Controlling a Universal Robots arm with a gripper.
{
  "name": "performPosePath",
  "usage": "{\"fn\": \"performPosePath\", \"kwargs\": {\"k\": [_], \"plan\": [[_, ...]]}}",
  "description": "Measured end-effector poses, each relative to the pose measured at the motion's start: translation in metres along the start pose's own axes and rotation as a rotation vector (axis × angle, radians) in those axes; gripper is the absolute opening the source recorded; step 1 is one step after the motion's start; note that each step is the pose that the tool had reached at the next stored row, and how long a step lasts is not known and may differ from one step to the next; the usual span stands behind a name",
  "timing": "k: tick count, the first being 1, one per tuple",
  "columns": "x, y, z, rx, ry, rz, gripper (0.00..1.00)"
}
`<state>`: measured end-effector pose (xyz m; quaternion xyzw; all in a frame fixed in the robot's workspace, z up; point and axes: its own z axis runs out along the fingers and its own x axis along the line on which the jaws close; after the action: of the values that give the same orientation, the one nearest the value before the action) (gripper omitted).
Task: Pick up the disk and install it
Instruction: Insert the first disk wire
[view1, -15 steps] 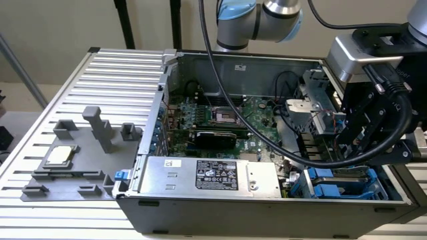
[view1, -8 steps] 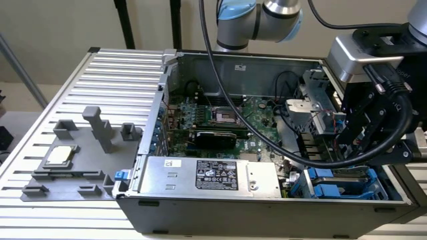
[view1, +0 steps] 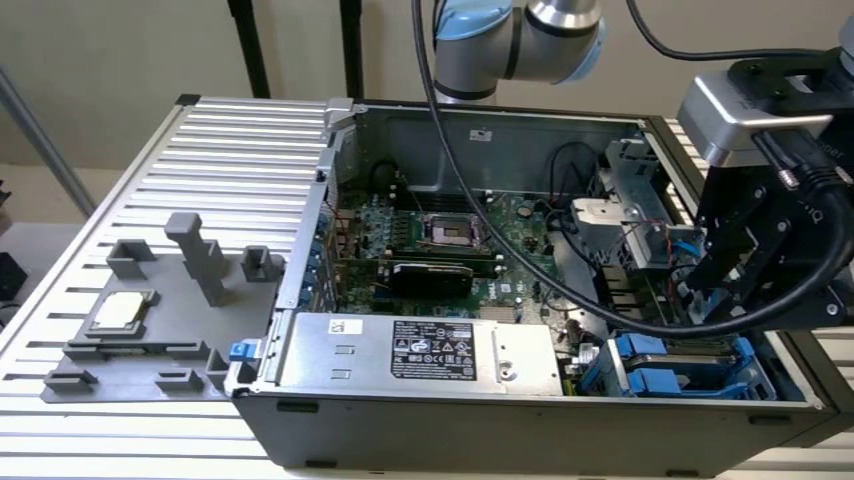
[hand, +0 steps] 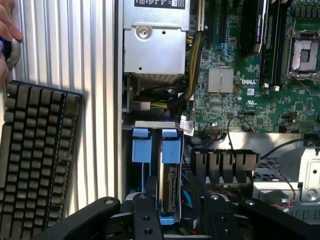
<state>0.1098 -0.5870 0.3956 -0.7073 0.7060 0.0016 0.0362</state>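
Over the corner drive bay (hand: 155, 123), hovers with claw (hand: 179, 205) released, straddling the disk (hand: 170, 185). Lists disk on edge beside a second blue carrier (hand: 141, 145).

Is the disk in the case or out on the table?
In: the disk stands on edge in a bay of the case, beside another blue carrier.

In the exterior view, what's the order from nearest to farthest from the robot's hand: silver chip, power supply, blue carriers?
1. Blue carriers: just under the hand, in the case's corner.
2. Power supply: along the case's near wall, toward the exterior view's left.
3. Chip: on the grey tray outside the case, farthest left.
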Motion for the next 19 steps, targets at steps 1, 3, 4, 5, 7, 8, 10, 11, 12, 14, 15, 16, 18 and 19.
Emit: {"fn": "performPosePath", "kwargs": {"k": [1,3,4,5,7,8,10,11,12,14,15,16,18,19], "plan": [[0.000,-0.0047,0.0017,-0.0008,0.0000,0.000,0.41],[-0.001,-0.0131,0.0057,-0.0012,0.0002,0.000,0.41],[-0.002,-0.0170,0.0077,-0.0012,0.0003,0.000,0.41],[-0.004,-0.0204,0.0097,-0.0012,0.0005,0.000,0.41],[-0.007,-0.0254,0.0140,-0.0012,0.0001,0.000,0.41],[-0.009,-0.0261,0.0159,-0.0012,0.0003,0.000,0.41],[-0.013,-0.0267,0.0197,-0.0012,0.0006,0.000,0.38],[-0.016,-0.0270,0.0216,-0.0012,0.0008,0.000,0.32],[-0.018,-0.0275,0.0235,-0.0012,0.0010,0.000,0.25],[-0.020,-0.0315,0.0277,-0.0013,0.0025,-0.001,0.20],[-0.021,-0.0341,0.0298,-0.0012,0.0034,-0.001,0.20],[-0.022,-0.0366,0.0316,-0.0013,0.0047,-0.001,0.20],[-0.023,-0.0381,0.0354,-0.0013,0.0066,-0.002,0.13],[-0.024,-0.0380,0.0372,-0.0013,0.0071,-0.001,0.13]]}}
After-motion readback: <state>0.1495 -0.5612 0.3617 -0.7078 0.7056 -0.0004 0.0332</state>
